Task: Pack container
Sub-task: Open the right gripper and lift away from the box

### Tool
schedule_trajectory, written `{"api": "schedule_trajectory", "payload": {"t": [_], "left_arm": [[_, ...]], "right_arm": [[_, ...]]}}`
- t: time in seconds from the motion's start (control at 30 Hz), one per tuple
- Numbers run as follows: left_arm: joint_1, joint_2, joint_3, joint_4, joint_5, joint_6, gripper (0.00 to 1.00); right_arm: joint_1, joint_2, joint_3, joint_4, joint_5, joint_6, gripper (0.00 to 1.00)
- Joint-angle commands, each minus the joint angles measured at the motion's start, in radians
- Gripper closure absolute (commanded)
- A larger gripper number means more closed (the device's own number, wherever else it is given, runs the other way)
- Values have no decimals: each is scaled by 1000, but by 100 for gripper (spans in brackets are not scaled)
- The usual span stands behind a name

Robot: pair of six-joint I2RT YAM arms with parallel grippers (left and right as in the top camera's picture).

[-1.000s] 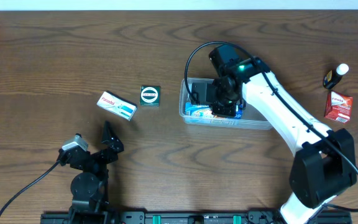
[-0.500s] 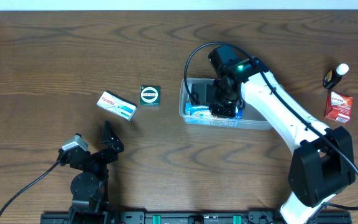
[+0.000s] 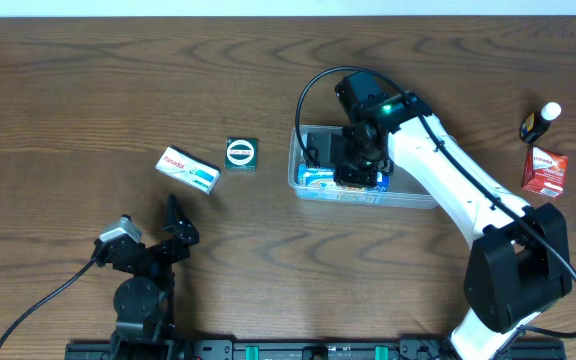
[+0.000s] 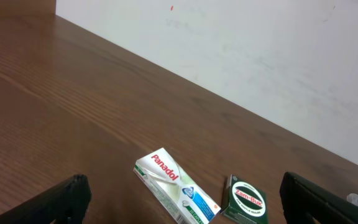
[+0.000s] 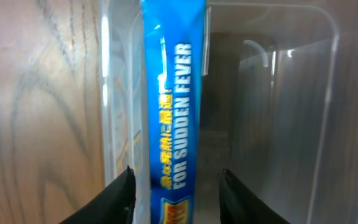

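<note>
The clear plastic container (image 3: 415,192) sits right of the table's centre. A blue carton (image 3: 320,178) lies inside it along the near wall. In the right wrist view the carton (image 5: 173,93) stands on edge against the container's wall (image 5: 291,93). My right gripper (image 3: 358,165) reaches into the container. Its fingers (image 5: 178,196) are open on either side of the carton, with a gap on the right side. My left gripper (image 3: 176,228) is open and empty near the front left. In the left wrist view its fingers (image 4: 188,208) frame two small boxes from a distance.
A white Panadol box (image 3: 189,168) (image 4: 176,193) and a green Zam-Buk box (image 3: 241,153) (image 4: 246,200) lie left of the container. A red box (image 3: 545,170) and a small dark bottle with a white cap (image 3: 538,122) are at the far right.
My right gripper has edged very slightly left inside the container. The left arm and the loose boxes have not moved.
</note>
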State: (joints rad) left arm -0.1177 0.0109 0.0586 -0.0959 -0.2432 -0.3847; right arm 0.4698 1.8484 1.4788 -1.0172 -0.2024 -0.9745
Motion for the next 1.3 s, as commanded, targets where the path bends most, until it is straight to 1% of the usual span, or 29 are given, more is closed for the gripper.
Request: {"api": "schedule_trajectory", "payload": {"t": [0.0,0.3,0.43,0.6,0.77,0.9,0.97,1.03,1.13,1.27], "left_arm": [[7,-6,-29,-10,-12,14,2],[7,-6,-29,-10,-12,14,2],[7,-6,-29,-10,-12,14,2],[7,-6,-29,-10,-12,14,2],[7,-6,-29,-10,-12,14,2],[7,-6,-29,-10,-12,14,2],[7,-6,-29,-10,-12,14,2],[7,-6,-29,-10,-12,14,2],[7,-6,-29,-10,-12,14,2],[7,-6,-29,-10,-12,14,2]], "right_arm": [[6,9,-3,16,-3,23,54],[6,9,-3,24,39,47,51],[6,9,-3,60,47,53,52],[6,9,-3,149,75,127,53],[6,9,-3,203,102,177,53],[6,9,-3,235,102,223,55],[3,7,-3,241,108,243,58],[-9,6,-3,264,109,304,59],[-40,-17,3,295,109,443,60],[-102,-105,24,296,123,639,57]]}}
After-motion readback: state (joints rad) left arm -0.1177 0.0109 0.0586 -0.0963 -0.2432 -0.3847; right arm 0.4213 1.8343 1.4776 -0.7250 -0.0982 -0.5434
